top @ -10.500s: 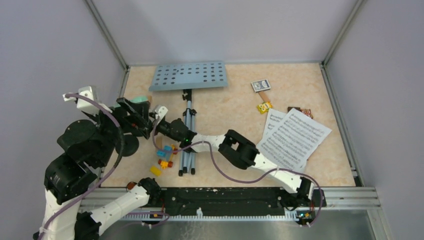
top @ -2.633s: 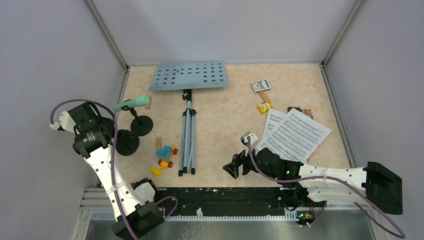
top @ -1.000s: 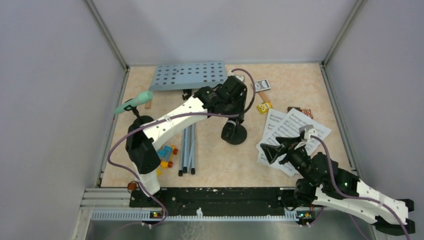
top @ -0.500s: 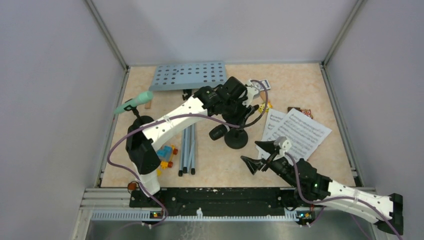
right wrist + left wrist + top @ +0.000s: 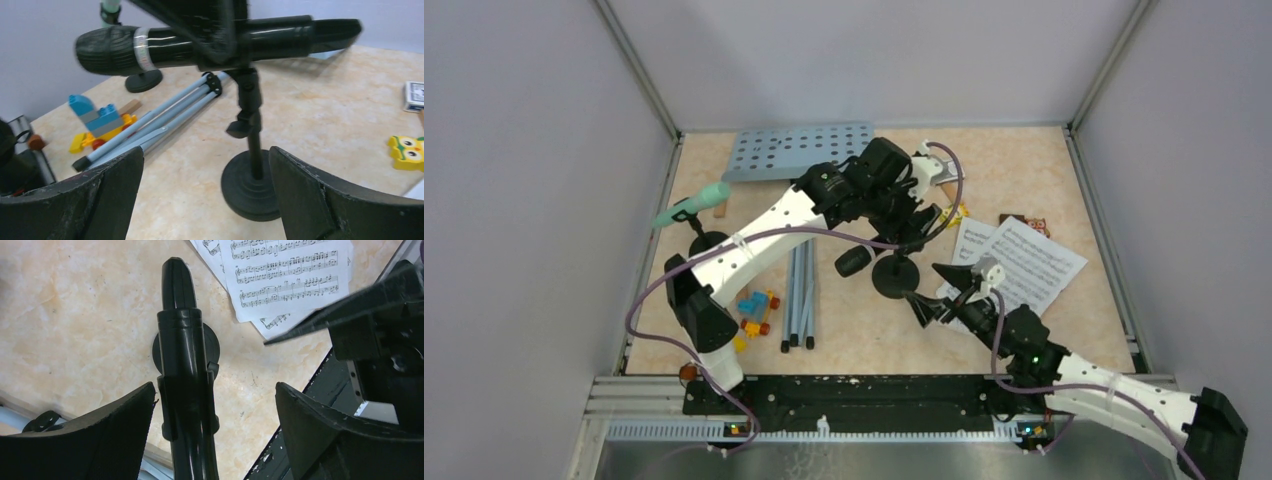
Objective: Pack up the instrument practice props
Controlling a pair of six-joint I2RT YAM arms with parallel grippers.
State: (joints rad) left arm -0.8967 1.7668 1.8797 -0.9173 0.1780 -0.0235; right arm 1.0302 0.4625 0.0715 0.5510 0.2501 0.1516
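Observation:
The black microphone [image 5: 854, 262] lies across the clip of its black round-based holder [image 5: 894, 278], which stands mid-table. My left gripper [image 5: 892, 232] hangs over it, open; the microphone [image 5: 182, 365] runs between the fingers, nearer the left one, with a wide gap on the right. My right gripper [image 5: 936, 292] is open well above the level of the holder base [image 5: 250, 187], which sits just ahead of its right finger. Sheet-music pages [image 5: 1016, 268] lie to the right. The pale-blue music desk [image 5: 799, 150] and tripod pole [image 5: 799, 290] lie flat. A mint-green microphone [image 5: 689, 205] sits on the other holder [image 5: 706, 243].
Colourful toy bricks [image 5: 752, 310] lie left of the tripod feet. A yellow owl brick [image 5: 407, 150] and a card deck [image 5: 414, 95] sit behind the pages. Cage posts and walls close in the table on three sides.
My left gripper has opened and let go of the black microphone, which stays on its holder. My right gripper has swung in toward the holder base.

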